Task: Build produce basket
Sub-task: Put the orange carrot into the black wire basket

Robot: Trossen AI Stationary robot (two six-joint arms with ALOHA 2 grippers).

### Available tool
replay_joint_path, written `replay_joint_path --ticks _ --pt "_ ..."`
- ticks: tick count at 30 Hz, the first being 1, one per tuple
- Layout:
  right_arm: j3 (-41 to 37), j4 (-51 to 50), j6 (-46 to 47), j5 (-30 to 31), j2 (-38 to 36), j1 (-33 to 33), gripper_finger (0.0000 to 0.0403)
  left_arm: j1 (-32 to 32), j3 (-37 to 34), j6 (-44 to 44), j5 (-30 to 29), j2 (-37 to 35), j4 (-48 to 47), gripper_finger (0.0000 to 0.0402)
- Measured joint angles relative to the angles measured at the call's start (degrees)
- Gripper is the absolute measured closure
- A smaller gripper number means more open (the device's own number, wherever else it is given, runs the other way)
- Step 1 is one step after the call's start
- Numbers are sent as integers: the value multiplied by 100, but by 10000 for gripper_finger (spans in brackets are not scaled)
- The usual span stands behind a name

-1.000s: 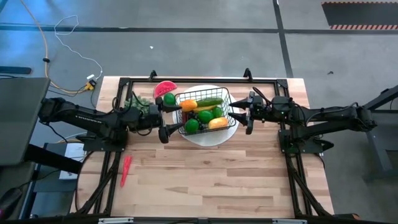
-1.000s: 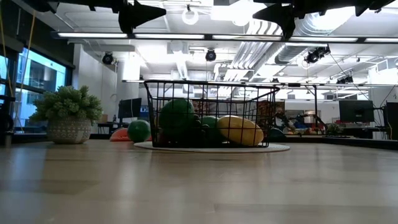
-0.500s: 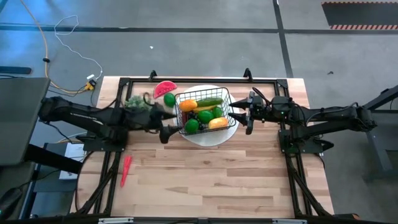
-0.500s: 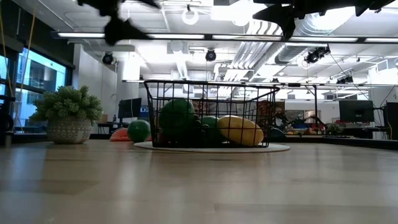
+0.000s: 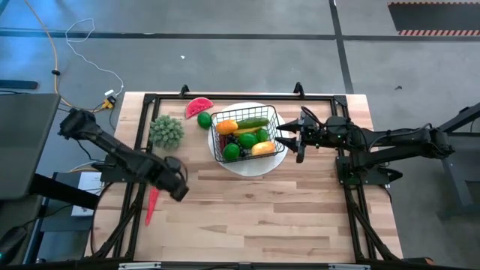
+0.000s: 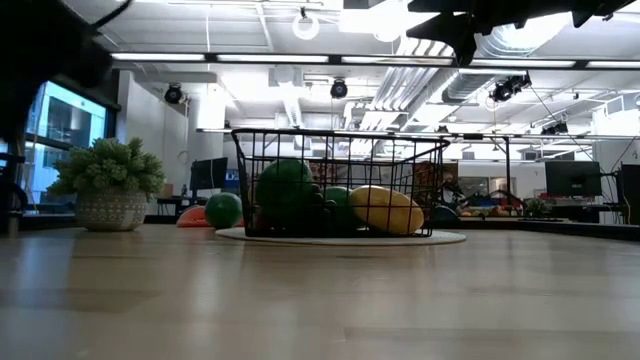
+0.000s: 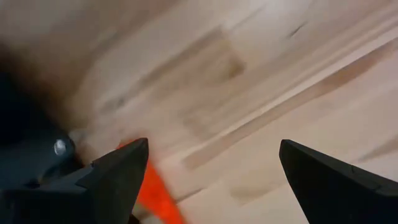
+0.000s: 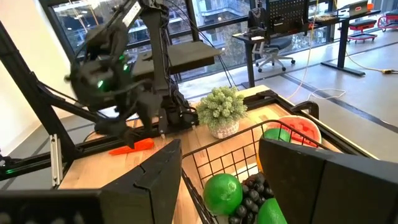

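The black wire basket (image 5: 244, 133) stands on a round white plate (image 5: 251, 166) and holds an orange fruit, a cucumber (image 5: 251, 123), limes, dark grapes (image 8: 252, 193) and a yellow fruit (image 5: 263, 148). A watermelon slice (image 5: 199, 106) and one lime (image 5: 204, 119) lie on the table at the basket's far left. A red pepper (image 5: 152, 202) lies near the table's left edge. My left gripper (image 7: 211, 149) is open, hovering just right of the pepper (image 7: 158, 193). My right gripper (image 5: 289, 141) is open, raised at the basket's right side, and touches nothing.
A small potted plant (image 5: 166, 131) stands left of the basket. A black frame rail (image 5: 225, 96) runs along the table's far edge. Bare wood fills the near half of the table (image 5: 255, 217).
My left arm has drawn back from the basket's left side, swinging toward the table's near-left, and its gripper now hangs by the red pepper. The potted plant, hidden under that arm before, now shows. The right arm and the basket have kept still.
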Motion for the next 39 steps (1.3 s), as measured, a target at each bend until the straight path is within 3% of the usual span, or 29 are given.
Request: replay_joint_path --ticks 9,18,27,34,39 --pt "0 -42 -1 1 -1 0 206 -1006 -668 -1269 634 654 66 51" --pt "0 -59 26 -1 0 -2 206 -1055 -1277 -1832 863 567 634 51" --pt "0 -86 46 0 -2 0 206 -1287 -1570 -2399 911 551 1340 51" --pt "0 -86 44 2 -2 -2 206 -1348 -1606 -2598 906 545 1378 51" --pt "0 -86 44 2 -2 -1 206 -1348 -1618 -2520 904 548 1553 80"
